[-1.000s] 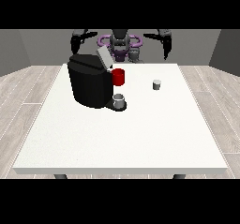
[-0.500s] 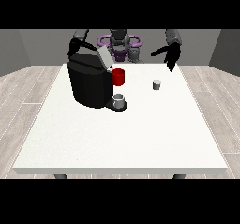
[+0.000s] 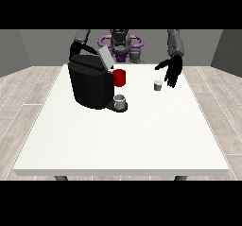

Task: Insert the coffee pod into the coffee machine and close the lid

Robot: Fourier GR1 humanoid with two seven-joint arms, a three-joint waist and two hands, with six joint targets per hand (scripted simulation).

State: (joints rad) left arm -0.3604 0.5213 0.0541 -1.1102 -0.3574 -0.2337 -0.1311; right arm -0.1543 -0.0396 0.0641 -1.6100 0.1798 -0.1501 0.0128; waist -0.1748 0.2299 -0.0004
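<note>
The hand at the view's right (image 3: 172, 70) hangs over the counter (image 3: 123, 135) with its fingers spread and pointing down, holding nothing. Just beside it, toward the middle of the view, the pod (image 3: 158, 85) stands upright on the counter, apart from the fingers. It looks like a small, light, stiff cup with smooth sides, so it would likely tip or skid if nudged; the best hold is probably a pinch across its side walls from above, thumb on one side and fingers on the other.

Well apart, at the view's left, stands the machine (image 3: 93, 81), its lid (image 3: 106, 57) tilted up, a red part (image 3: 119, 77) at its front and a small grey cup (image 3: 120, 100) at its base. The other hand is hidden behind the machine; I cannot tell how its fingers lie.

Half a second ago the hand at the right was higher and farther back, near the counter's far edge; it has since dropped and come forward to the pod. The pod, machine and lid have not moved.
</note>
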